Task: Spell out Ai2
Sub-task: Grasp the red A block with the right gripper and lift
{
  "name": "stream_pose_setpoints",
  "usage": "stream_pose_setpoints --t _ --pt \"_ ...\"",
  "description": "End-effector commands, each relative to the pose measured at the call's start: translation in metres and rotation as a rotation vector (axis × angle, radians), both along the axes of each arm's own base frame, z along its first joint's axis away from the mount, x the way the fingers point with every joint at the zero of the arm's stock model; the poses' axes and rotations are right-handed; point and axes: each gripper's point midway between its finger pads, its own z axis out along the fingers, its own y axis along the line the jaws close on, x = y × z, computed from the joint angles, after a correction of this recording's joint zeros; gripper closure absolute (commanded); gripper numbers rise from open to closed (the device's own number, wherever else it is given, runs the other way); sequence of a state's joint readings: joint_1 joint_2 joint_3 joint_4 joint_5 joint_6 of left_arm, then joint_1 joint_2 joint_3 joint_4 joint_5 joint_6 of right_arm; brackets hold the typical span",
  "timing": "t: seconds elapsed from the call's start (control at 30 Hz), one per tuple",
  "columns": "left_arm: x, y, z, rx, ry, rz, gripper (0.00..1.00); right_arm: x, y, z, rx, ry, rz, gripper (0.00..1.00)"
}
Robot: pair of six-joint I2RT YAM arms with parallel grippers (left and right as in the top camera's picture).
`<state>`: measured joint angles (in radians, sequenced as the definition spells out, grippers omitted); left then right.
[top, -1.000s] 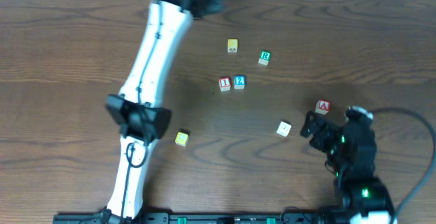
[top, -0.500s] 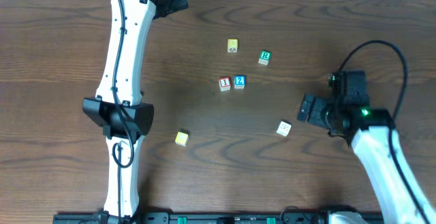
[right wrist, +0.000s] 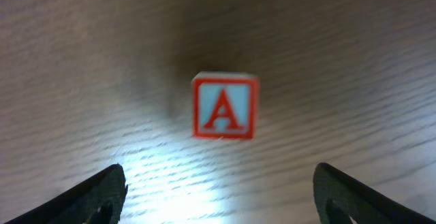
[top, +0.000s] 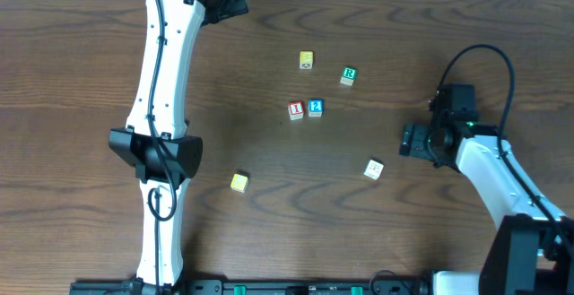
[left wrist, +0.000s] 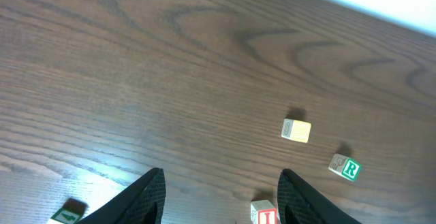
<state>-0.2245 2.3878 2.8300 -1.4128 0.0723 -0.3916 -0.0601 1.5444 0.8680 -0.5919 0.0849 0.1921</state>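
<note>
The right gripper is hanging low over the wooden table with its jaws spread wide and gripping nothing. The "A" cube is sitting on the wood just ahead of it, centred in the gap and clear of both fingers, its red letter facing up at the wrist camera. From overhead this gripper is covering that cube. The "I" cube and the "2" cube are lying side by side well apart from the right gripper, out past its tips toward the middle of the table. The left gripper is also standing open and empty. The "I" cube is peeking in just below its gap, nearer the right-hand finger. A pale yellow cube and the green "R" cube are lying farther ahead of it and off to that same side.
</note>
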Motion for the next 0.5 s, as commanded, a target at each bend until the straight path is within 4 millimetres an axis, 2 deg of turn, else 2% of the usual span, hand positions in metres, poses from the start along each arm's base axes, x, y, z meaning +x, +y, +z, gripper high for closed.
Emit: stream_pose_setpoints --t 0.0,0.27,0.47 --pt "-0.001 0.001 0.009 -0.001 -0.019 -0.009 0.46 0.003 -0.011 -0.002 -0.016 -0.001 0.021 0.18" --pt "0.001 0.001 0.010 -0.001 -0.028 -0.008 0.45 0.006 -0.001 -0.023 0.051 0.031 0.070 0.19" --pt "0.001 0.001 0.010 0.001 -0.030 -0.007 0.45 0.014 -0.002 -0.027 0.051 0.012 0.071 0.25"
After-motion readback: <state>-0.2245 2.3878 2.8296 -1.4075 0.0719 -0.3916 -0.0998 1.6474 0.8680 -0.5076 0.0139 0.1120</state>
